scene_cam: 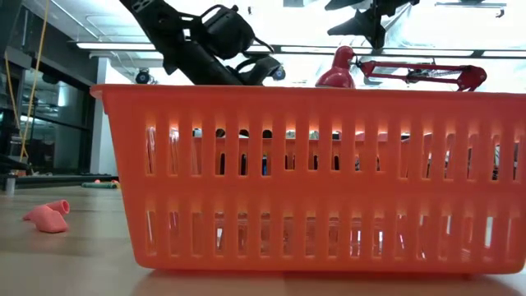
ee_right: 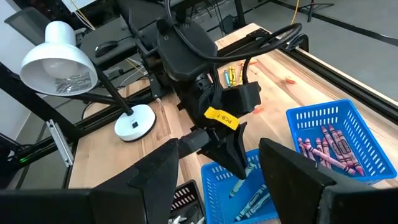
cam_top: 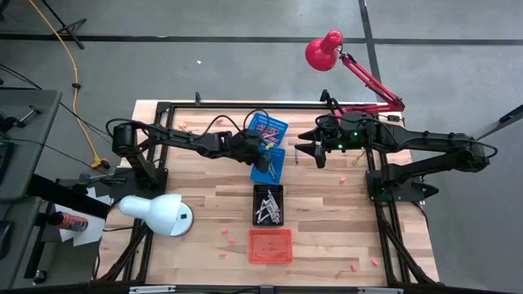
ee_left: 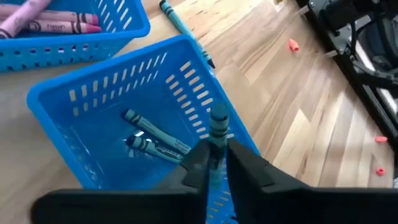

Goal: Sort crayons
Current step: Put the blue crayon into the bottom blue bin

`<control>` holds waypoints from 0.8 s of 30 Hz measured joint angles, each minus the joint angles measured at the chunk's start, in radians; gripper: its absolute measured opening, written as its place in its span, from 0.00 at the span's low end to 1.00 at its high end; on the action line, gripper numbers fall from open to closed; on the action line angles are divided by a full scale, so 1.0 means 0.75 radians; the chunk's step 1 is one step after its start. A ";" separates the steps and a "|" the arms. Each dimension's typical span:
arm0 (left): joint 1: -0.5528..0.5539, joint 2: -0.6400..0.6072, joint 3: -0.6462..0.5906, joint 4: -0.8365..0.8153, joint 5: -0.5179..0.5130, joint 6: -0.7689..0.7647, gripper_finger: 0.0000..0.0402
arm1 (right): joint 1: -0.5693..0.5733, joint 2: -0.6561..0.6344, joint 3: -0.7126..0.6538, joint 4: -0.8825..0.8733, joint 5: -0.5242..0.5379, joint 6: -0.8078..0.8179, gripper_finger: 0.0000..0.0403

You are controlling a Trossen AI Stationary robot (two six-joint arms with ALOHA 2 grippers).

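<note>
A teal crayon (ee_left: 217, 134) is clamped between the two fingers of the left gripper (ee_left: 214, 165), held upright at the lower centre of the left wrist view, right over the near wall of a blue basket (ee_left: 74, 99). Two more teal crayons (ee_left: 155, 140) lie on that basket's floor, at centre left of the same view. A second blue basket (ee_right: 348, 121), at the right of the right wrist view, holds a heap of pink and purple crayons (ee_right: 323, 149). A black tray of greyish crayons (cam_top: 268, 208) is seen at the centre of the high view, with an orange basket (cam_top: 270, 245) below it.

The crayon is judged light, stiff and waxy, so rather slippery and apt to snap under a hard pinch; it is best taken across its paper-wrapped middle, as here.

The left arm is stretched from the left of the high view to its centre, wrist bent downward. The right gripper (ee_right: 217, 168) is kept to the upper right of centre in the high view, fingers about half open and holding nothing.
</note>
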 joint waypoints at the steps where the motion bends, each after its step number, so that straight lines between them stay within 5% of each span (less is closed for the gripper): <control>1: 0.000 -0.003 0.000 -0.002 0.000 0.012 0.14 | 0.000 0.000 0.000 -0.001 0.000 0.000 0.54; 11: 0.120 -0.148 0.000 -0.007 0.213 0.087 0.45 | 0.000 0.000 0.000 -0.055 -0.004 0.085 0.54; 17: 0.216 -0.514 0.000 0.013 0.159 0.344 0.48 | 0.001 0.037 0.001 -0.281 0.112 0.372 0.54; 24: 0.131 -0.841 -0.009 0.016 -0.020 0.656 0.46 | 0.000 0.226 0.001 -0.422 0.192 0.651 0.54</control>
